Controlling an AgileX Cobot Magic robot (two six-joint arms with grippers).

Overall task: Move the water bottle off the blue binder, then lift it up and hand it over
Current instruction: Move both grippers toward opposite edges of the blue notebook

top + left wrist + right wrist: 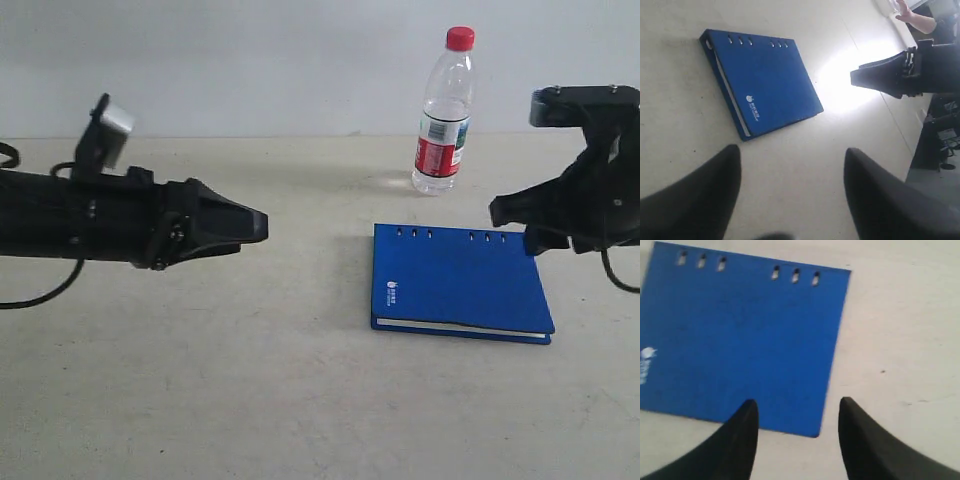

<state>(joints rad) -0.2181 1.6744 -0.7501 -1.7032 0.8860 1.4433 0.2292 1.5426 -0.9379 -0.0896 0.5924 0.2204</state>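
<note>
The water bottle [443, 115] stands upper right, clear of the blue binder [455, 280]. The left gripper [792, 152] and right gripper [798, 404] gape wide, their arms cut off at the frame edges.

Ext. cam sits low before the binder [460, 280], on its page-edge side, facing across it; mid-range, wide. L wrist cam looks down at an angle from binder's logo side, farther off. R wrist cam hangs close over the opposite side, nearly straight down. All 3 views share the binder.
</note>
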